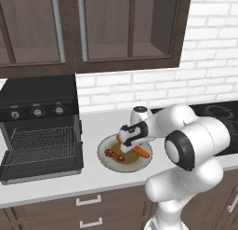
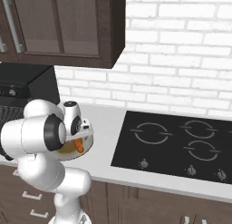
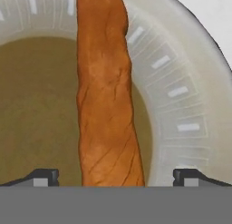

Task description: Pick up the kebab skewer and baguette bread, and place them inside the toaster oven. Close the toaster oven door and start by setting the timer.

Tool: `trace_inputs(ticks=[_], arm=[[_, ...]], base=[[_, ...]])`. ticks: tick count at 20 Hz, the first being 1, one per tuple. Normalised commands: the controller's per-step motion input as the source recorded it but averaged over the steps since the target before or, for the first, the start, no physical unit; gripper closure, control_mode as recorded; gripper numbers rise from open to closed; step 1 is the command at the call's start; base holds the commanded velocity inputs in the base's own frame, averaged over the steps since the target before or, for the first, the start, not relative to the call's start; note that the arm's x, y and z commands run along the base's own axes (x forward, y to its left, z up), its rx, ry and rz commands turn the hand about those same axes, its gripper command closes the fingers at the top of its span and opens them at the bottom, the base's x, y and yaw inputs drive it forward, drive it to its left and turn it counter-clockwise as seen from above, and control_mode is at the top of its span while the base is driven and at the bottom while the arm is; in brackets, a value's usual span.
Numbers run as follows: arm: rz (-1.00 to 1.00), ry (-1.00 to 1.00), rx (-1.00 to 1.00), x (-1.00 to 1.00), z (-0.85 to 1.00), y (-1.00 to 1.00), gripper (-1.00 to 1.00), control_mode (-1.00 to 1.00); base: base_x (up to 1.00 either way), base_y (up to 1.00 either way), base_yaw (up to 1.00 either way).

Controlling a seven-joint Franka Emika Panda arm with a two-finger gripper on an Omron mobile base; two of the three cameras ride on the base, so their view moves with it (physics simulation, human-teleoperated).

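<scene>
Between spread fingers [image 3: 115, 177], baguette [image 3: 106, 96] lies lengthwise, fingertips [image 3: 43, 177] apart on either side, not touching it; nothing grasped. Baguette rests on plate [image 1: 106, 161], crossing brown centre onto pale rim. Skewer [image 1: 114, 155] on same plate, beside baguette, toward oven. Plate on counter [image 1: 100, 122], just right of oven [image 1: 39, 126]. Oven door [image 1: 37, 174] dropped open, rack exposed. Stovetop [image 2: 174, 146] farther right.

Baguette bread [image 1: 140, 151] and kebab skewer [image 1: 114, 155] on plate [image 1: 106, 160], right of toaster oven [image 1: 41, 126]
</scene>
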Motion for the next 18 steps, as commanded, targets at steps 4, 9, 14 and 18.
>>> trace_inputs(ticks=[4, 9, 14, 18], arm=[[0.00, 0.00, 0.00, 0.02, -0.22, 0.00, -1.00, -1.00], [0.00, 0.00, 0.00, 0.02, -0.06, 0.00, 1.00, -1.00], [0.00, 0.00, 0.00, 0.00, 0.07, 0.00, 1.00, -1.00], [0.00, 0.00, 0.00, -0.05, 0.78, 0.00, 1.00, -1.00]], base=[[0.00, 0.00, 0.00], [0.00, 0.00, 0.00], [0.00, 0.00, 0.00], [0.00, 0.00, 0.00]])
